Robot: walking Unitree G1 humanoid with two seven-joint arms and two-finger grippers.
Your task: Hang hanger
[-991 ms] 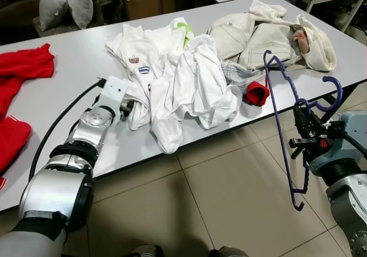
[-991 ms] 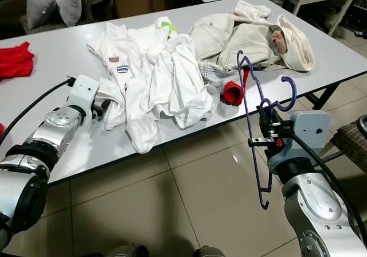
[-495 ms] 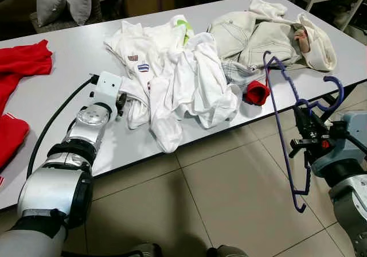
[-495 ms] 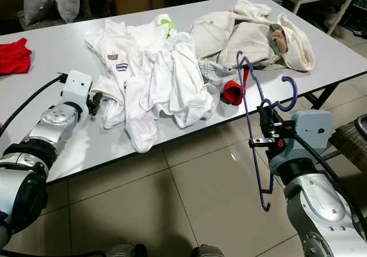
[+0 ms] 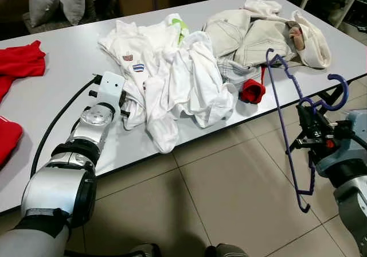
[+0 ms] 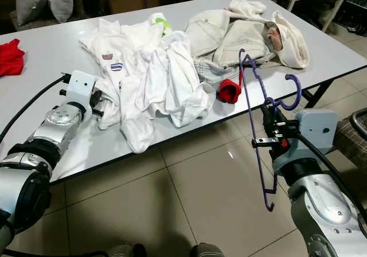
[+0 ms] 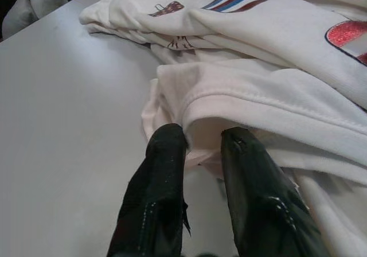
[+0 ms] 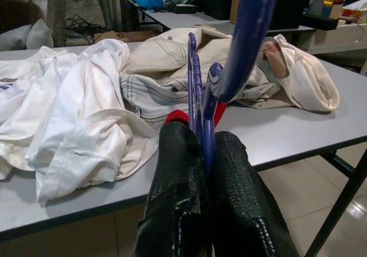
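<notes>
R gripper point(image 6: 270, 132) clamped tight on purple hanger point(image 6: 256, 132) near its neck, off table edge, above floor. Hanger's long axis near vertical; hook point(image 6: 291, 93) points up and to robot's right. L gripper point(image 7: 202, 148) on grey table point(image 5: 69, 67), fingers slightly apart, tips touching white garment point(image 5: 172, 79) hem.

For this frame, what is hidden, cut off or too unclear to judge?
- Left gripper: in the left wrist view its tips sit at a fold of the white shirt; whether they pinch cloth is unclear.
- Left gripper's fingers in the eye views: hidden behind its wrist housing.
- Blue hanger: the right gripper covers its neck in the right wrist view.
- Red garment: cut off by the left-eye view's left edge.
</notes>
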